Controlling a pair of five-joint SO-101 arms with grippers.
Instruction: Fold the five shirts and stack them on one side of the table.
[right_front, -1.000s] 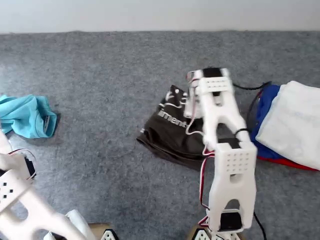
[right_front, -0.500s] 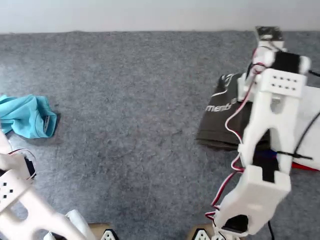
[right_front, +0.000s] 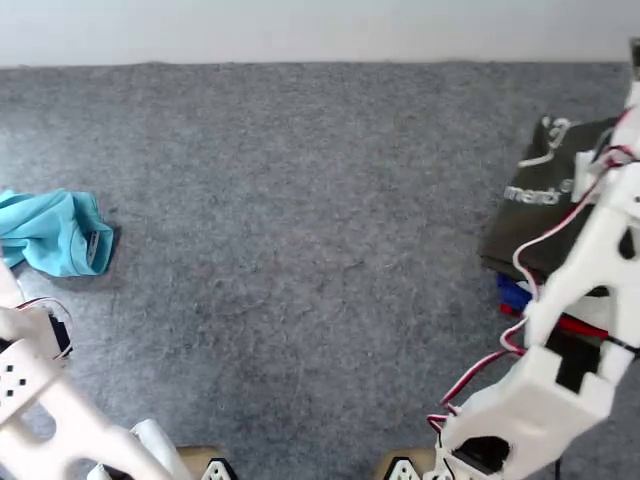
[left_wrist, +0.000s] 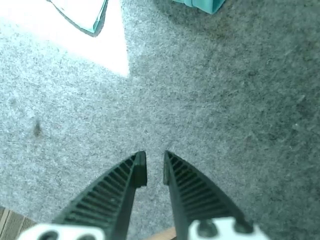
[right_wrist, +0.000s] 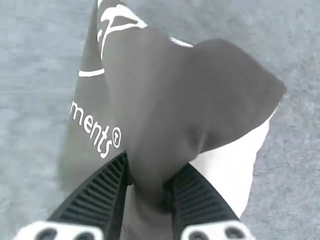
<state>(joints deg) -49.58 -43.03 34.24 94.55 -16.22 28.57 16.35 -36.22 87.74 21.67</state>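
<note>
Far right: right gripper (right_wrist: 147, 167) fingers are pinching a bunched black shirt (right_wrist: 200, 90), white lettering showing; left gripper (left_wrist: 155, 167) fingers are hanging narrowly parted over grey desk (left_wrist: 250, 100).

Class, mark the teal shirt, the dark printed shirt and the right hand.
teal shirt (right_front: 50, 232): high view, middle of the bunched cloth.
dark printed shirt (right_wrist: 155, 95): right wrist view, plain fold beside the print.
right hand (right_wrist: 147, 175): right wrist view, between its fingertips.
</note>
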